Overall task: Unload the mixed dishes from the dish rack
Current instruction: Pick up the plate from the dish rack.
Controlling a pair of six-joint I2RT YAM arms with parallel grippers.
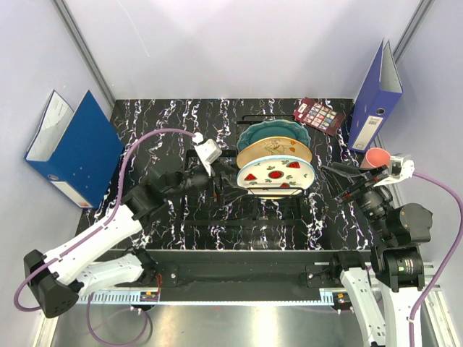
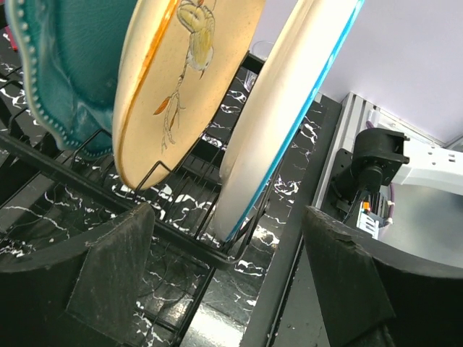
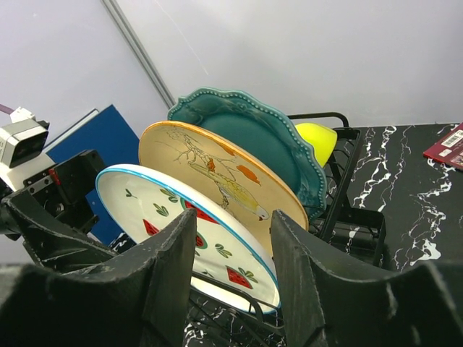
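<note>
The black wire dish rack (image 1: 289,210) stands mid-table and holds three upright plates: a teal scalloped plate (image 1: 271,134) at the back, a cream floral plate (image 1: 271,150) in the middle, and a white plate with red fruit marks (image 1: 275,173) in front. My left gripper (image 1: 226,173) is open at the plates' left edge. In the left wrist view the white plate (image 2: 278,123) and a rack wire (image 2: 181,238) lie just beyond the left gripper (image 2: 226,217). My right gripper (image 1: 338,181) is open just right of the plates, and in its own view it (image 3: 231,215) frames the white plate (image 3: 166,210). A yellow-green bowl (image 3: 316,139) shows behind the teal plate (image 3: 253,134). A pink cup (image 1: 377,156) is beside the right wrist.
One blue binder (image 1: 76,148) stands at the left wall and another (image 1: 376,94) at the back right. A dark red card with coloured squares (image 1: 320,114) lies near the right binder. A metal rail (image 1: 239,278) runs along the table's near edge.
</note>
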